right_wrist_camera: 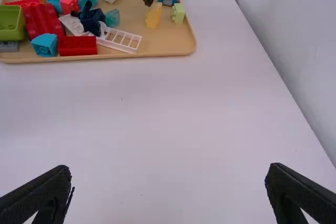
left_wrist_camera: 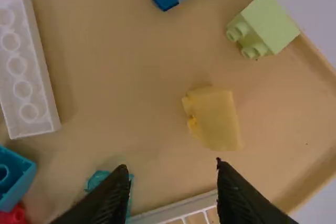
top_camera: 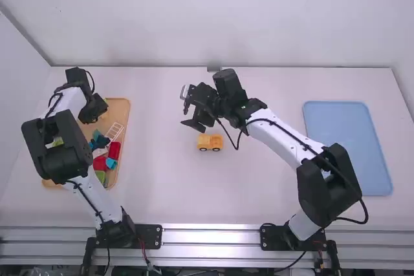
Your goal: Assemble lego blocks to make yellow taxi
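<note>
In the high view my left gripper (top_camera: 92, 116) is low over the far part of the wooden tray (top_camera: 121, 106). Its fingers stand open in the left wrist view, the gripper (left_wrist_camera: 172, 166) holding nothing, with a yellow block (left_wrist_camera: 214, 119) lying a little beyond the tips. That yellow block (right_wrist_camera: 154, 16) also shows in the right wrist view beside the left gripper's tips. My right gripper (top_camera: 185, 106) is above mid-table, beyond a yellow wheeled block assembly (top_camera: 210, 142) on the bare table. Wide open, the right gripper (right_wrist_camera: 168, 168) has only tabletop between its fingers.
Around the yellow block in the tray are a light green brick (left_wrist_camera: 270, 24), a white brick (left_wrist_camera: 26, 64) and a white ladder piece (right_wrist_camera: 121, 39). Red, blue and green pieces crowd the tray's near part. A blue tray (top_camera: 346, 147) lies on the right side.
</note>
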